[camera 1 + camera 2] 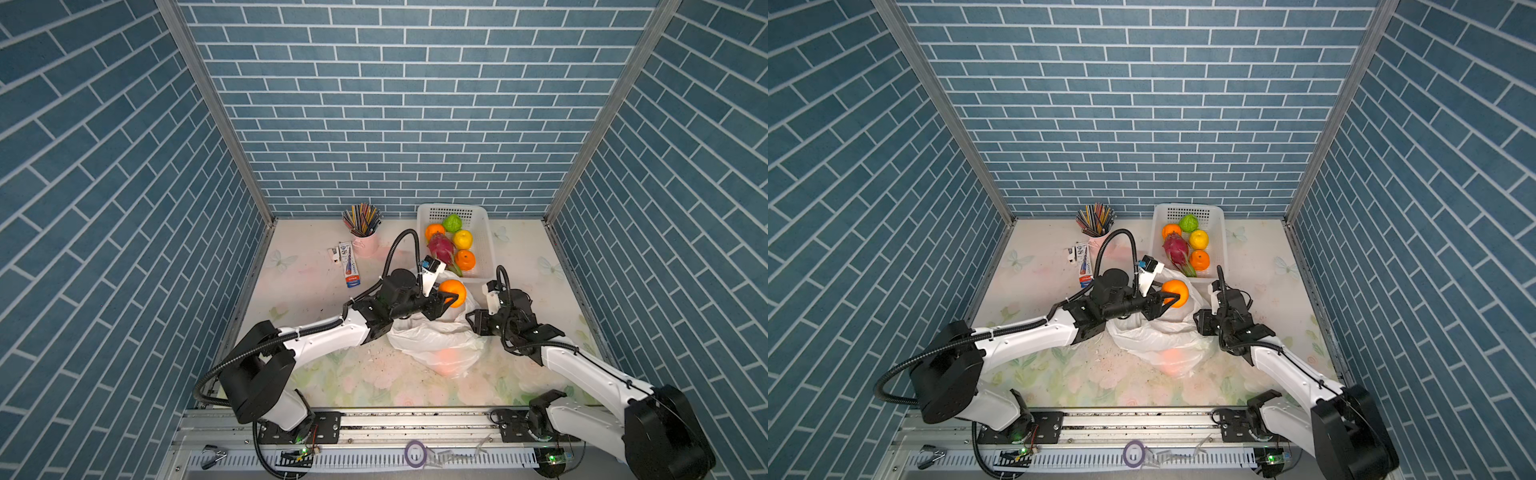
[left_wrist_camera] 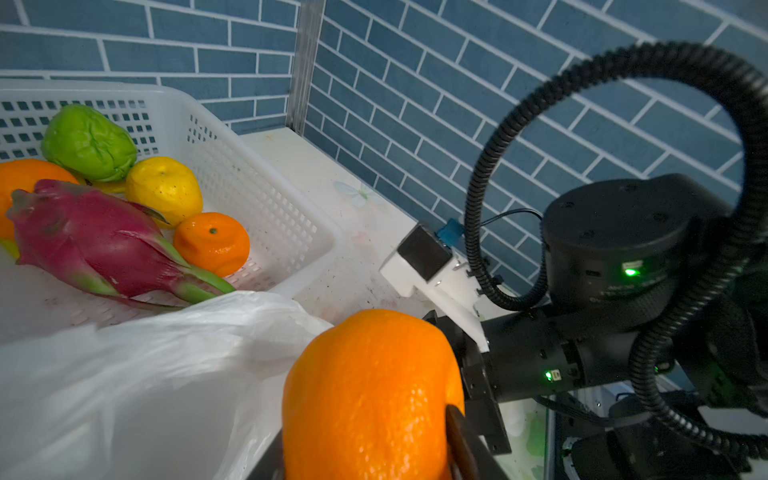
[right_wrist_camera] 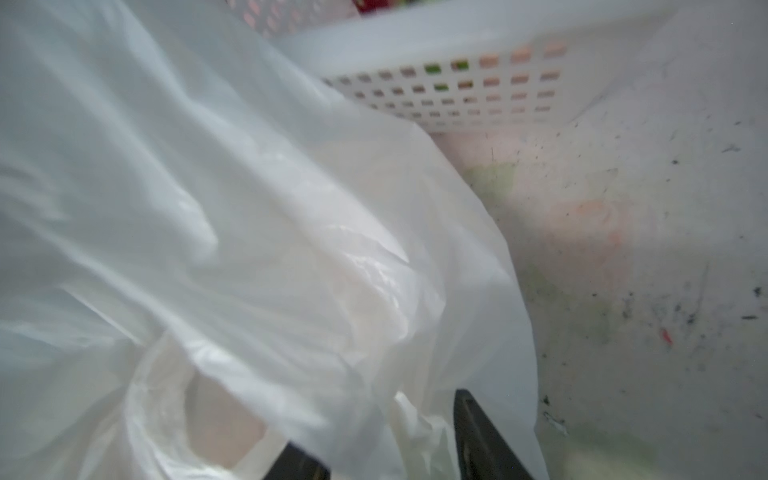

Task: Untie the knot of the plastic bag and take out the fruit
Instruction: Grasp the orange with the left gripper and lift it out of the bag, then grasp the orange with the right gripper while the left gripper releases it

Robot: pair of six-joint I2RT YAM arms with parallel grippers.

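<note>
In both top views the left gripper (image 1: 454, 300) clamps an orange (image 1: 451, 286) just short of the basket's (image 1: 487, 239) near rim. It hangs above the plastic bag (image 1: 432, 338), which lies slumped on the basket's near side with its mouth against that rim. At the bag's end farthest from the basket a piece of fruit (image 1: 446, 357) seems to glow orange through the film, and no knot shows. The right gripper (image 1: 471, 322) sits at the bag's edge, beside the basket's near corner. In the left wrist view a finger (image 2: 457, 436) bites only the orange's side. The orange is round, so a jolt on the way over the rim could roll it out onto the bag rather than in beside the dragon fruit (image 2: 91, 237). In the right wrist view that gripper's fingers (image 3: 478, 432) stand apart with loose film between them, pinching nothing — so the bag looks unanchored, and it could drag along or sag shut over whatever remains.
</note>
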